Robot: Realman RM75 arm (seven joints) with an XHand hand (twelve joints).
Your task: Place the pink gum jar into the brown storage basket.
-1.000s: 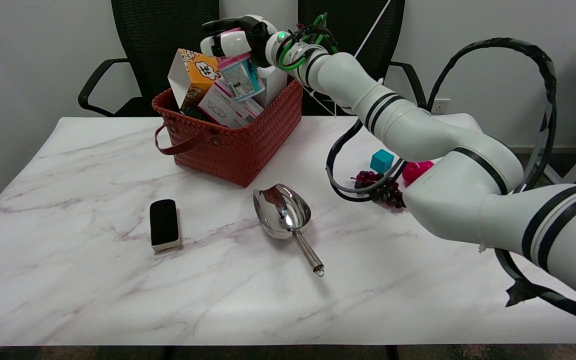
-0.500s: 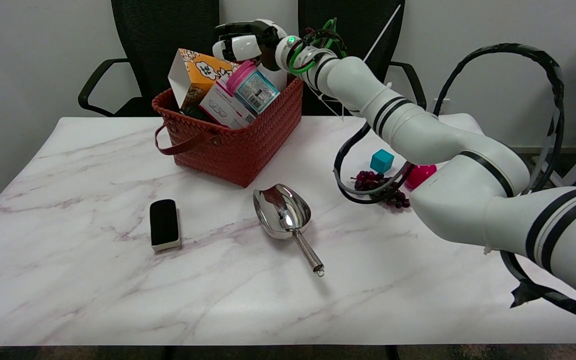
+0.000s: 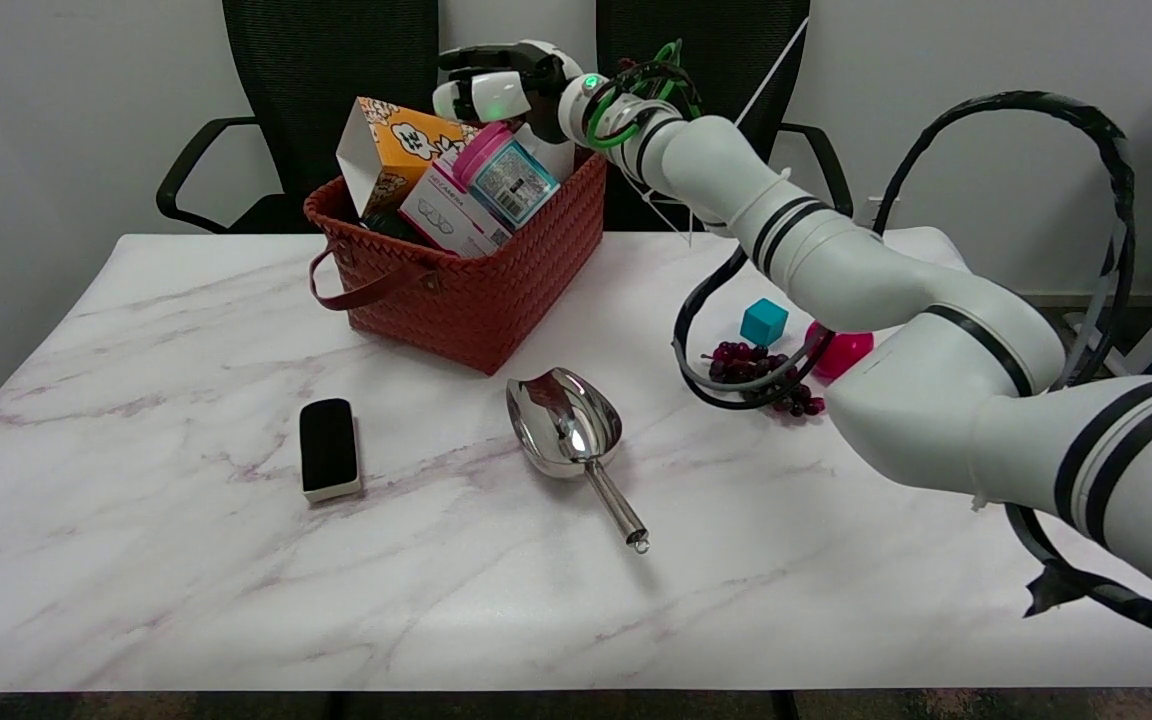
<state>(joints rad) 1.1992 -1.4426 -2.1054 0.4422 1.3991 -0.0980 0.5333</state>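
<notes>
The pink gum jar (image 3: 501,178), pink-lidded with a blue label, lies tilted on top of the boxes inside the brown woven storage basket (image 3: 496,285) at the table's back. My right hand (image 3: 498,87) hovers just above and behind the jar, over the basket's far rim. Its fingers are spread and hold nothing; a small gap separates them from the jar.
An orange carton (image 3: 386,150) and a white box (image 3: 451,215) also fill the basket. On the table lie a black eraser block (image 3: 328,448), a steel scoop (image 3: 571,435), dark grapes (image 3: 761,380), a teal cube (image 3: 764,322) and a pink object (image 3: 841,350). Two black chairs stand behind.
One second ago my right hand held the jar above the basket. It has let go; the jar now rests in the basket and the hand has shifted right.
</notes>
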